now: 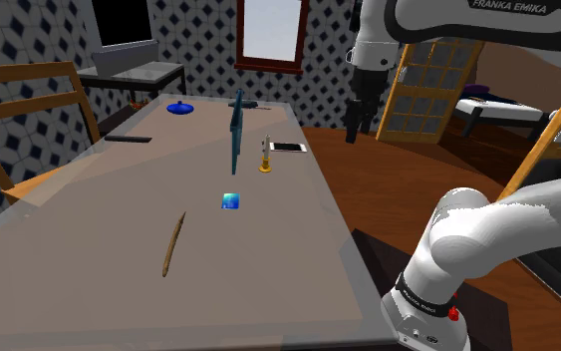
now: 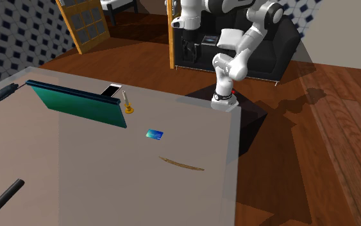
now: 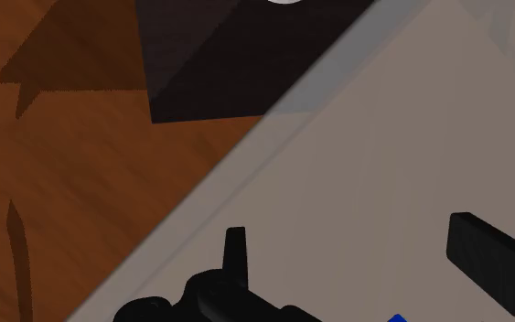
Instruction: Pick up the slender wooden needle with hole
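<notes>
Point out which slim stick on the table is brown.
The curved needle near the blue card; the straight rod is black.

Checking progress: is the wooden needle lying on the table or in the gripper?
The needle lies flat on the table, not held. The gripper hangs open and empty, away from it, by the table's edge.

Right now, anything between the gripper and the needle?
Nothing tall. The open gripper hangs high near the edge of the table; the needle lies flat on it. A small blue square lies roughly between them, probably low enough to pass over. The upright teal panel stands off that line.
</notes>
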Action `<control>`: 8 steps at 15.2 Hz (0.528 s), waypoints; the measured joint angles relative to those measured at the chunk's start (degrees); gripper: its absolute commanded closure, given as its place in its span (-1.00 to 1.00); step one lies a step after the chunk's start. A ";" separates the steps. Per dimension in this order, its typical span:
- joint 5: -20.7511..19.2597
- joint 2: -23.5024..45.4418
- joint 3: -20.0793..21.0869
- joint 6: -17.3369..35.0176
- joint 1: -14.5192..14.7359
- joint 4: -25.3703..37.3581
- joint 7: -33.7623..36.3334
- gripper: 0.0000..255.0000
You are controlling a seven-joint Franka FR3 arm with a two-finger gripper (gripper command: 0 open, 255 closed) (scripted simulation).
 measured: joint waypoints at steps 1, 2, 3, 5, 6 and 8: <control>0.00 0.00 0.00 0.00 0.00 0.00 0.00 -1.00; 0.53 -0.13 0.60 0.31 0.04 -0.44 0.96 -1.00; 1.24 0.21 1.35 0.96 0.06 -0.77 2.33 -1.00; 3.23 0.73 3.55 3.26 0.24 -2.56 6.04 -1.00; 4.29 1.03 4.73 4.65 0.35 -3.63 8.03 -1.00; 6.17 2.38 6.85 7.28 0.47 -4.75 11.72 -1.00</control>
